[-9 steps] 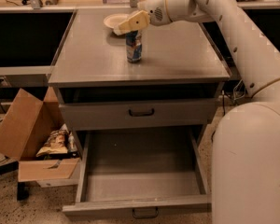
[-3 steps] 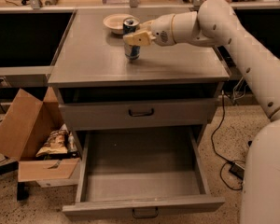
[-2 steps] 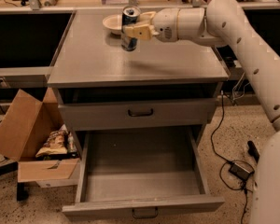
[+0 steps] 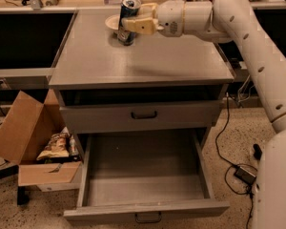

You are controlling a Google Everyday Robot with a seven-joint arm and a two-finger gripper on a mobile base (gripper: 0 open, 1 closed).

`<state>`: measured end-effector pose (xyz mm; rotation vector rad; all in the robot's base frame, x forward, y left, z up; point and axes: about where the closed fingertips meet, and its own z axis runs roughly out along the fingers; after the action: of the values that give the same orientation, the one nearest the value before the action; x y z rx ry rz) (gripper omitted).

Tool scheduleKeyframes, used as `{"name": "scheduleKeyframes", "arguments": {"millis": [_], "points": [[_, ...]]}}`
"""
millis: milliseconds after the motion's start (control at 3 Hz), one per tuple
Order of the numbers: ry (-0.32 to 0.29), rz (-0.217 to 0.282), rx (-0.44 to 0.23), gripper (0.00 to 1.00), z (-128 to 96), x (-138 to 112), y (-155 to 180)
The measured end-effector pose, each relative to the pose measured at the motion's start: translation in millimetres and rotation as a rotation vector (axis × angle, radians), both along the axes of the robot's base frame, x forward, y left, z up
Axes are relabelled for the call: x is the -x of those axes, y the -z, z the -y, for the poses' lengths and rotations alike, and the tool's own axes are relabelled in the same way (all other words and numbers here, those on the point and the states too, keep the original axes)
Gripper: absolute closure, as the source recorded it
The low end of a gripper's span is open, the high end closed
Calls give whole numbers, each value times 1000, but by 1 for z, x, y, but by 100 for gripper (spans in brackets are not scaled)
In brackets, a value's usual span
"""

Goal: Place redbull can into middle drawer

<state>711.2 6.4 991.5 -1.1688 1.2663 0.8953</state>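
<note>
The gripper (image 4: 127,25), top centre of the frame, is clamped around the can (image 4: 130,5), which leans slightly over the counter (image 4: 143,61). The white arm reaches in level from the upper right. The can half hides a bowl (image 4: 111,22). The drawer (image 4: 145,210) stands open, bottom centre.

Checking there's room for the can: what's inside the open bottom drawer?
Only bare grey floor shows inside the middle drawer; its rear runs under the closed drawer front, hidden. The gripper holds the redbull can over the cabinet top.
</note>
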Motion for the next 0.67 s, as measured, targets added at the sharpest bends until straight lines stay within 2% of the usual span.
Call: {"name": "scheduleKeyframes", "arguments": {"millis": [333, 667], "points": [[-32, -17, 10, 100, -4, 7, 10], [-140, -35, 52, 100, -16, 60, 31]]}}
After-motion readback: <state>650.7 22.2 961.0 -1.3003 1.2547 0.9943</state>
